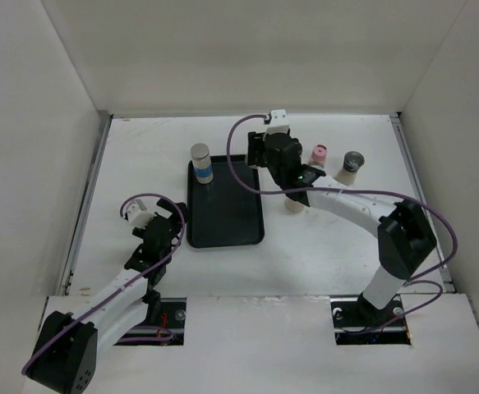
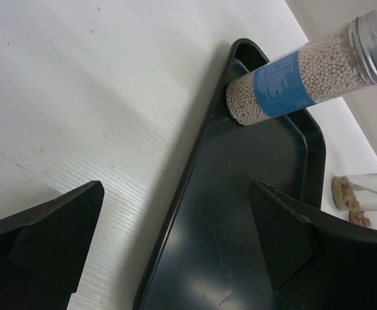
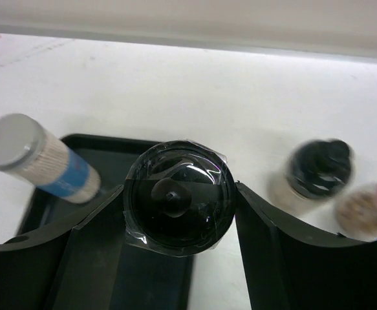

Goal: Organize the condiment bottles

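My right gripper (image 1: 265, 154) is shut on a black-capped bottle (image 3: 178, 197) and holds it upright over the far right corner of the black tray (image 1: 223, 215). The gripper hides this bottle in the top view. A white bottle with a blue band and grey cap (image 1: 200, 162) stands in the tray's far left corner; it also shows in the left wrist view (image 2: 304, 71) and the right wrist view (image 3: 39, 158). A pink-capped bottle (image 1: 318, 156) and a dark-capped bottle (image 1: 352, 162) stand on the table to the right. My left gripper (image 1: 169, 220) is open and empty at the tray's left edge (image 2: 169, 239).
Another beige bottle (image 1: 293, 202) stands right of the tray, partly under my right arm. White walls close in the table at the back and on both sides. The tray (image 2: 253, 161) holds only the blue-banded bottle.
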{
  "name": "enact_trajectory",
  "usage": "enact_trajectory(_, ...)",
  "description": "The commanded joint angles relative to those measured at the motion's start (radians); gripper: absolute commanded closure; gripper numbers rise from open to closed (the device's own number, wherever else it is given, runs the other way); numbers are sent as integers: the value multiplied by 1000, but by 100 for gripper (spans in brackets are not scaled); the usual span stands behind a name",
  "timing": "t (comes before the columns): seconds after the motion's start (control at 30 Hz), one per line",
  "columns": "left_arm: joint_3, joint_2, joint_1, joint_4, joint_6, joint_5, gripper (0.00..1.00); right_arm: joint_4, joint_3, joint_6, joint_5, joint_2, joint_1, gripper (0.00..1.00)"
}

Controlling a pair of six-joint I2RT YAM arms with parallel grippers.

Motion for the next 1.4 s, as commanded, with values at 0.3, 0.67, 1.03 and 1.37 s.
enact_trajectory(0.3, -5, -20, 7, 51, 6, 12, 0, 58, 386, 42, -37, 377, 73, 43)
enact_trajectory(0.67, -5, 5, 5, 67, 8, 15, 0, 38, 463, 89, -39, 477, 104, 14)
enact_trajectory(1.03, -5, -6, 5, 69, 8, 15, 0, 93, 39, 126, 44, 37, 90, 19)
enact_trajectory(1.37, 1, 28, -7, 87, 8, 23, 0, 38, -160, 117, 7, -116, -143, 34)
